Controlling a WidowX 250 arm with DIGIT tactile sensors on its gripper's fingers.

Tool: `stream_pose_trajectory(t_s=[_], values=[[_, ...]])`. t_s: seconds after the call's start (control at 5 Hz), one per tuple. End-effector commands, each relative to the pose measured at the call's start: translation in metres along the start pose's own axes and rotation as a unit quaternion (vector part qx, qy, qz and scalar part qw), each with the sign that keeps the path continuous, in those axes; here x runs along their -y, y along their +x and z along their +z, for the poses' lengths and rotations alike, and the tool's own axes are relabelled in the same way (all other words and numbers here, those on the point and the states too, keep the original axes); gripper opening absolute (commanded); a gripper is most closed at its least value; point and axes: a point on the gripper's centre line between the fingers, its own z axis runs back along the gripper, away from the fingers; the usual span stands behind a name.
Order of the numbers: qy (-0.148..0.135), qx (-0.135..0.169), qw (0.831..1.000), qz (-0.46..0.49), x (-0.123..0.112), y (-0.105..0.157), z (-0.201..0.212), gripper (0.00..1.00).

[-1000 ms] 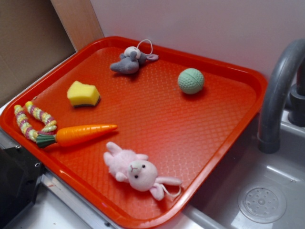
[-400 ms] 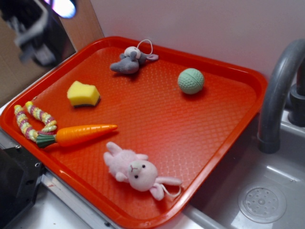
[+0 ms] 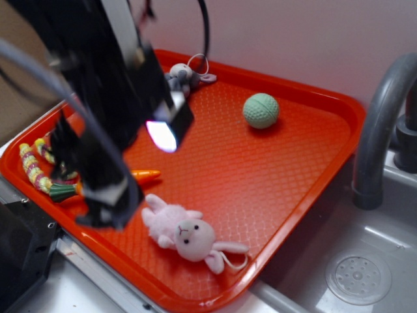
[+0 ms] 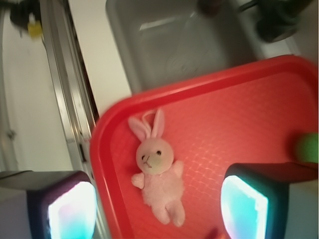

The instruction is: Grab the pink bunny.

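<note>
The pink bunny (image 3: 184, 233) lies on its back near the front edge of the red tray (image 3: 306, 195), ears and white loop toward the sink. In the wrist view the bunny (image 4: 159, 177) lies between and below my two fingers, not touched. My gripper (image 3: 104, 195) is a dark, blurred shape hovering above the tray's left part, just left of the bunny. Its jaws stand wide apart and empty; in the wrist view the gripper (image 4: 158, 209) frames the bunny's body.
On the tray: a grey plush animal (image 3: 186, 75) at the back, a green ball (image 3: 260, 110), an orange carrot tip (image 3: 148, 174) and a striped ring toy (image 3: 32, 168), partly hidden by the arm. A grey faucet (image 3: 381, 124) and sink (image 3: 358, 274) lie to the right.
The arm has swept in from the upper left and now hangs over the tray's left half, hiding the yellow sponge and most of the carrot. The toys have not moved.
</note>
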Motion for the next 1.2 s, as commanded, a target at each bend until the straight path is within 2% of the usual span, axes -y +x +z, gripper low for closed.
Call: stream_pose_trajectory(t_s=[0.0, 0.2, 0.4, 0.6, 0.8, 1.0], values=[[0.057, -0.032, 0.998, -0.012, 0.011, -0.008, -0.036, 1.00], [0.082, -0.043, 0.996, 0.007, 0.004, -0.009, -0.054, 1.00], [0.042, -0.050, 0.998, 0.010, -0.006, -0.016, -0.072, 1.00], [-0.042, -0.079, 0.996, -0.019, -0.008, -0.024, -0.089, 1.00], [-0.042, -0.042, 0.998, 0.034, -0.008, -0.032, -0.091, 0.00], [-0.007, -0.038, 0.994, 0.103, -0.013, -0.036, -0.071, 0.00]])
